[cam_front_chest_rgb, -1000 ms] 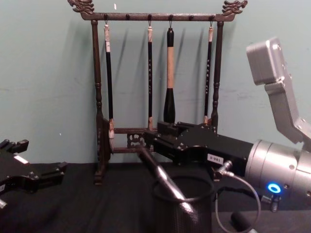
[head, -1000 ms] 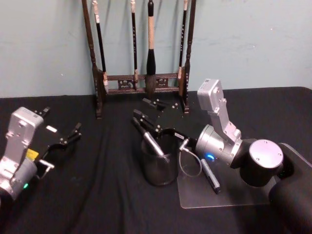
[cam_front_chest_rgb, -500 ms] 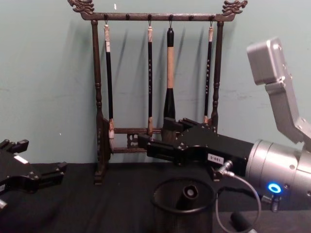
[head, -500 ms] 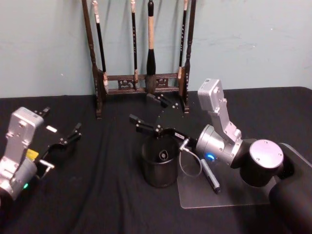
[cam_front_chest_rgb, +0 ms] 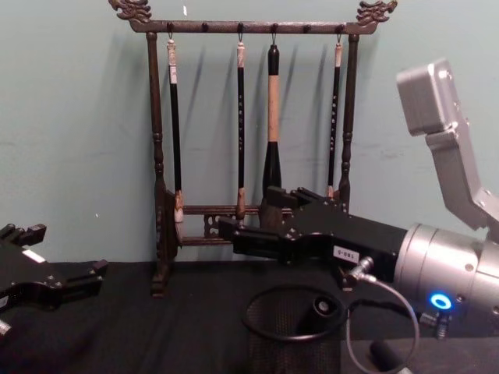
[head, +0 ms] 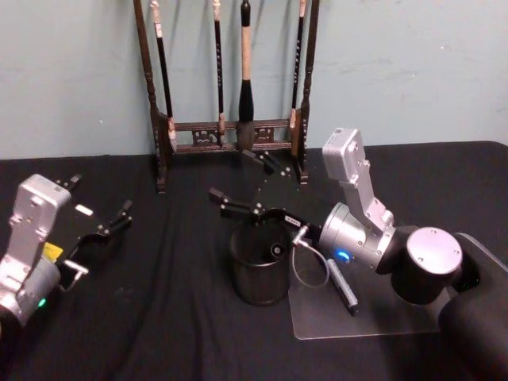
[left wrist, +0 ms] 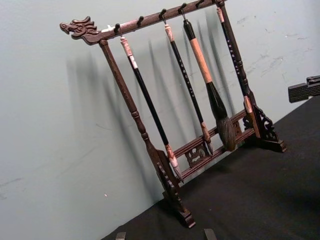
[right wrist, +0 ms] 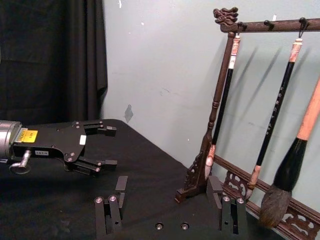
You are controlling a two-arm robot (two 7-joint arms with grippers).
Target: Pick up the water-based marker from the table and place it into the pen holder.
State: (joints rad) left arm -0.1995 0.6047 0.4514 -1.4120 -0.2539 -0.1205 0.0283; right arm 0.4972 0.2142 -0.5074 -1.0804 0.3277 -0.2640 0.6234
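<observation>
Surface (head: 175, 317): black cloth, carries everything.
Left pincer (head: 103, 192): parked low on the robot's left, well apart from the holder; fingers spread wide, nothing between them.
Clear sheet (head: 373, 321): lies flat at near right, partly under the right arm.
Dark pen (head: 343, 287): lies on the clear sheet just beside the holder; a second pen, untouched, can't tell what kind.
Pen holder (head: 254, 286): black mesh cup, upright, mid-surface, its right side touching or overlapping the sheet's edge.
Water-based marker (head: 277, 251): inside the pen holder, leaning toward the right side of the rim; only its round end shows above the mesh. Not on the surface, not in any pincer.
Right pincer (head: 230, 175): reaches in from the right, hangs just above and behind the holder's mouth; fingers far apart, holding nothing, clear of the marker and the rim.
Brush rack (head: 222, 135): tall dark wood, four brushes hanging, at the back against the wall, behind the right pincer; not part of the job.
Progress: pick and place both look done, since the marker sits in the cup.
Left to do: likely only pulling the right arm back clear of the holder without knocking the rim or the rack.
</observation>
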